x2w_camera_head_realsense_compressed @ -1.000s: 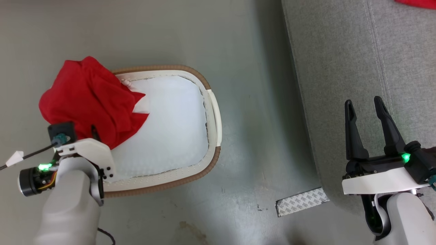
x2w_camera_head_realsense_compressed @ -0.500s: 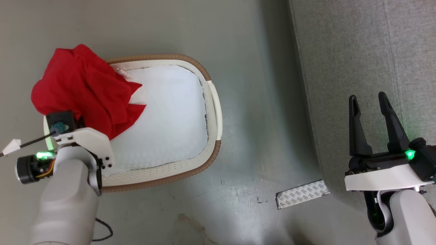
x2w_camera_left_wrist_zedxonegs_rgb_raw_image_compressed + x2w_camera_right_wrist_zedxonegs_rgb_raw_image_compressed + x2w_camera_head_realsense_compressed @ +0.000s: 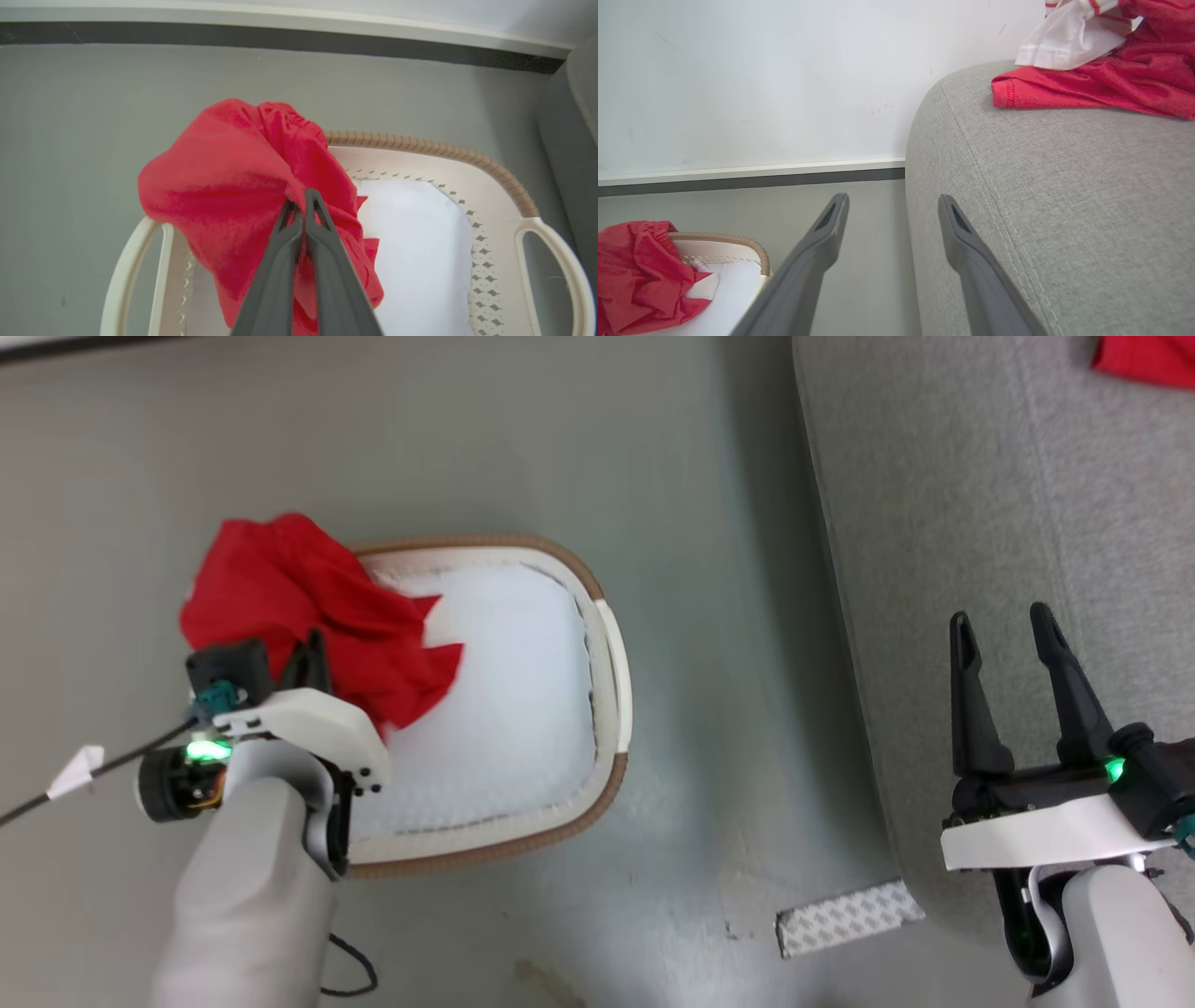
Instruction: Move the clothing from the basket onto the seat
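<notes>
Grey floor [image 3: 700,476], white wall [image 3: 738,70], grey seat [image 3: 980,523].

No legible text or labels anywhere

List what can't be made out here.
Head view: the plain red garment covers the basket's left rim and whatever lies beneath.
Right wrist view: the red and white garment on the seat is cut off by the top and right edges.
Left wrist view: the left gripper's own fingers hide the pinched fold.
</notes>
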